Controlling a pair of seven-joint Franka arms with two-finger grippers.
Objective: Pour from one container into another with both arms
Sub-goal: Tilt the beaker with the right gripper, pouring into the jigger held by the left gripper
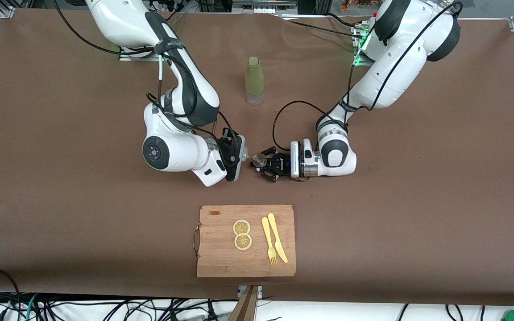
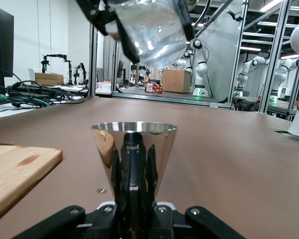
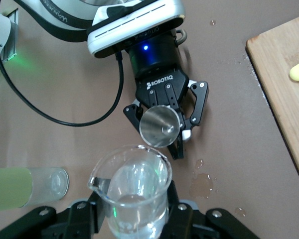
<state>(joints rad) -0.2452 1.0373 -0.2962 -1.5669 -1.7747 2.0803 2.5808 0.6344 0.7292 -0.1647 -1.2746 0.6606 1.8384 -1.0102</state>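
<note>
A steel cup [image 3: 161, 127] was held between the left gripper's [image 1: 262, 166] fingers [image 3: 197, 102], marked ROBOTIQ; a glass beaker [image 3: 134, 191] was clamped in the right gripper [image 1: 238, 156], frame centre.

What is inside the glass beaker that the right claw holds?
The beaker holds clear liquid in its lower part; the right claw covers its base. It is over the metal cup in the left claw.

The clear glass beaker [image 3: 134, 191], tilted in the right gripper [image 1: 240, 154], hangs over a shiny steel cone cup [image 3: 161, 127]. The left gripper [image 1: 263, 167] holds that cup upright.
</note>
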